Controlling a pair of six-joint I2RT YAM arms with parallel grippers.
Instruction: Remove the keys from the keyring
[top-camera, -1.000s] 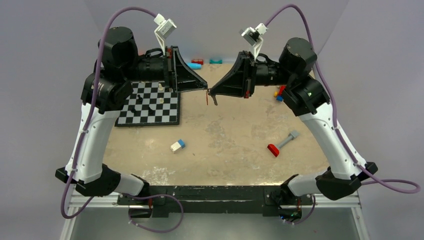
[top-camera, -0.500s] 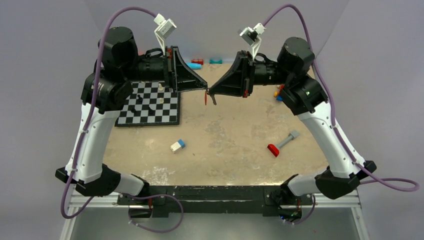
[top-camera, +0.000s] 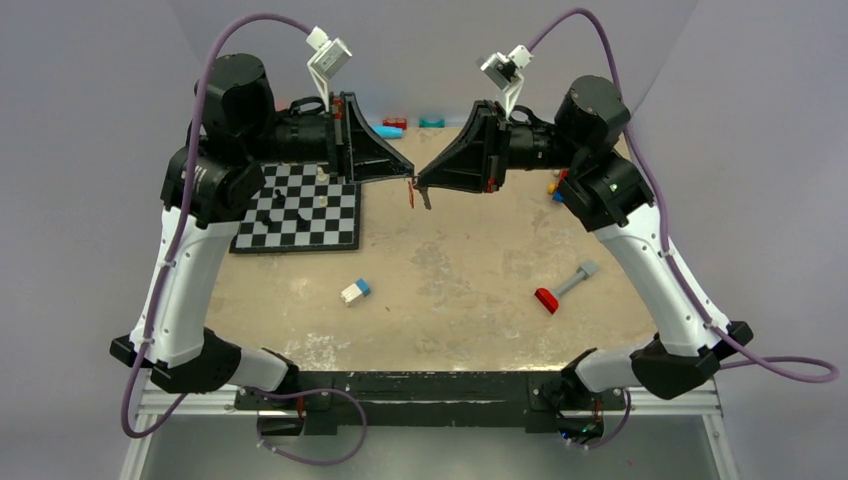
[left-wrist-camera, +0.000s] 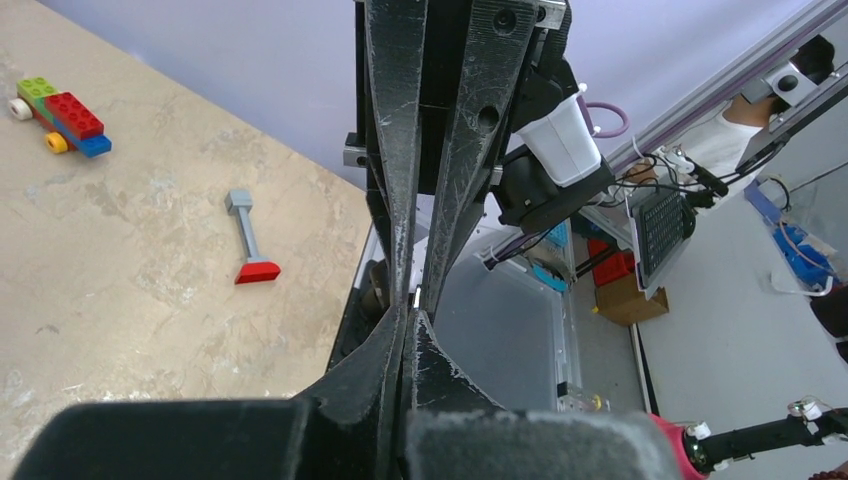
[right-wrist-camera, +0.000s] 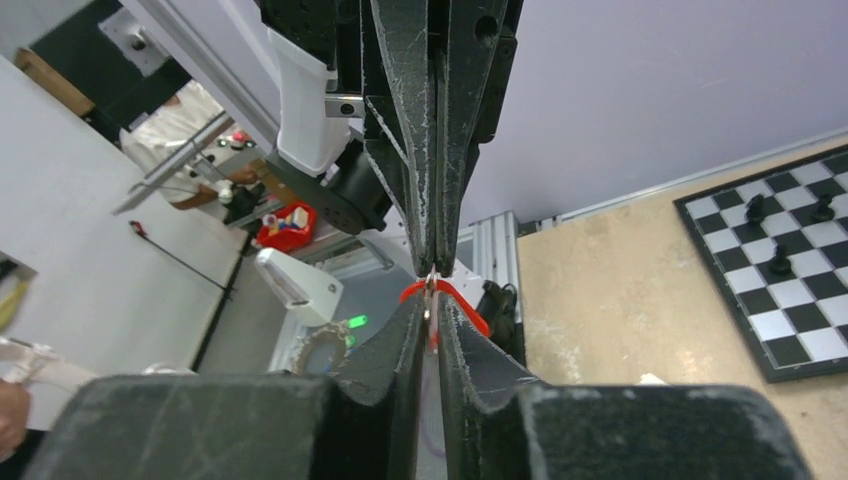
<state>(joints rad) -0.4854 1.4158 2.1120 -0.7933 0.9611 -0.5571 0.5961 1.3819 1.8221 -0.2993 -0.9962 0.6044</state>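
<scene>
My two grippers meet tip to tip in the air over the back middle of the table. My left gripper (top-camera: 408, 178) is shut, with a thin sliver of the metal keyring (left-wrist-camera: 414, 297) at its tips (left-wrist-camera: 409, 312). My right gripper (top-camera: 421, 182) is just opening around a thin key part (right-wrist-camera: 432, 322) next to the ring (right-wrist-camera: 430, 285). A red key tag (right-wrist-camera: 462, 300) curves around my right fingertips. In the top view the red tag (top-camera: 411, 194) and a dark key (top-camera: 427, 198) hang just below the meeting point. How the ring and keys join is hidden between the fingers.
A chessboard (top-camera: 300, 212) with several pieces lies at the back left under my left arm. A white and blue brick (top-camera: 355, 291) and a red and grey tool (top-camera: 560, 288) lie mid-table. Toy bricks (top-camera: 557, 188) sit at the right and small items (top-camera: 395, 124) along the back wall.
My right gripper has edged slightly left toward the left one. The hanging key has shifted with it. My left gripper has closed, and my right one has begun to open.
</scene>
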